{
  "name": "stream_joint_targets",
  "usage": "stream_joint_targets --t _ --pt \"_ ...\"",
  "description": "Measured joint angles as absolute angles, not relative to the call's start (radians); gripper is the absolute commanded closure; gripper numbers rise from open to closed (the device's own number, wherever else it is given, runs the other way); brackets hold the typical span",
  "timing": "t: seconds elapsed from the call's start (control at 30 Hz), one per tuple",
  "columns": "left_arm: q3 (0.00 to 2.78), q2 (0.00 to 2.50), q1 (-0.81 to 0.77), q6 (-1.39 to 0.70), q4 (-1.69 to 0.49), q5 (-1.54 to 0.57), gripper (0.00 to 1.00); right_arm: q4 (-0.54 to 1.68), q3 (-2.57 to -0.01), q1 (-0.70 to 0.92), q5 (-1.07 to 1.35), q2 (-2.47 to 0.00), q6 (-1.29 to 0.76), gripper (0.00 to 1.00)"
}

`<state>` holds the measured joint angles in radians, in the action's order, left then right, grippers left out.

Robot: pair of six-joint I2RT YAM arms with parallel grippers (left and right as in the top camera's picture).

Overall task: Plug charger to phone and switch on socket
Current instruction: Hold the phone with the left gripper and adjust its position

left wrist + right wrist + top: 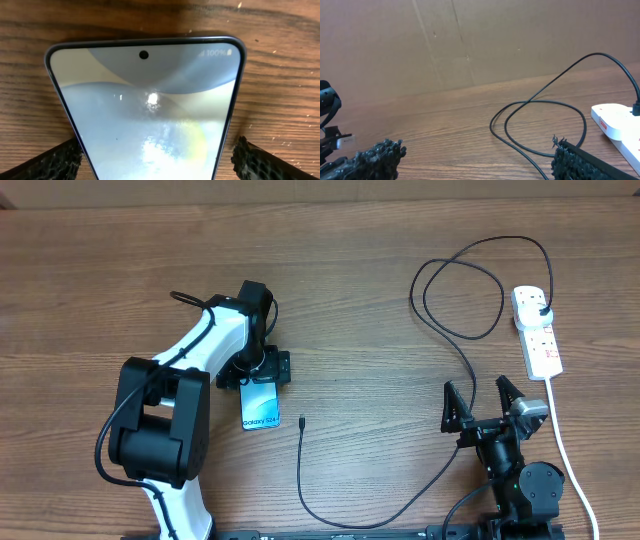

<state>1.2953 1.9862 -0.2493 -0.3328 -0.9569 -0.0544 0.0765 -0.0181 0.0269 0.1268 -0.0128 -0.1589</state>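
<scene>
The phone (pixel 261 408) lies flat on the table with its light-blue screen lit and the "Galaxy" text at its near end. My left gripper (pixel 263 370) is over its far end, open, with a finger on each side of the phone (pixel 145 100). A gap shows at the right finger. The charger cable (pixel 470 370) runs from its free connector tip (pixel 302 420), just right of the phone, in a loop to its black plug (pixel 543 311) in the white socket strip (pixel 537 340). My right gripper (pixel 485 402) is open and empty, with the cable (pixel 545 102) in front of it.
The strip's thick white cord (pixel 570 460) runs down the right side past the right arm's base. The strip's end (pixel 615 122) shows at the right of the right wrist view. A brown cardboard wall (pixel 470 40) stands behind the table.
</scene>
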Motion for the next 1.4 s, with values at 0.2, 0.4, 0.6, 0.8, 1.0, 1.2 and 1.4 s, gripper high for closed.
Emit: stream_joint_targets --t 0.2,0.4,0.6,0.8,1.0,1.2,1.4 --pt "1.259 1.963 -0.249 -0.336 -0.93 -0.056 0.0 0.076 -0.018 0.027 0.126 -0.013 -0.16 0.0" --pt "1.198 1.922 -0.249 -0.341 -0.862 -0.049 0.0 0.076 -0.018 0.027 0.127 -0.013 -0.16 0.0" --pt "1.177 1.906 -0.249 -0.341 -0.841 -0.049 0.0 0.076 -0.018 0.027 0.126 -0.013 -0.159 0.0" --pt "1.177 1.906 -0.249 -0.341 -0.841 -0.048 0.0 0.076 -0.018 0.027 0.126 -0.013 -0.159 0.0" --pt "1.177 1.906 -0.25 -0.354 -0.844 -0.04 0.0 0.076 -0.018 0.027 0.127 -0.013 -0.159 0.0" --pt "1.174 1.906 -0.249 -0.379 -0.847 -0.026 0.0 0.076 -0.018 0.027 0.127 -0.013 -0.159 0.0" --pt "1.169 1.907 -0.249 -0.39 -0.867 -0.015 0.01 0.076 -0.018 0.027 0.127 -0.013 -0.159 0.0"
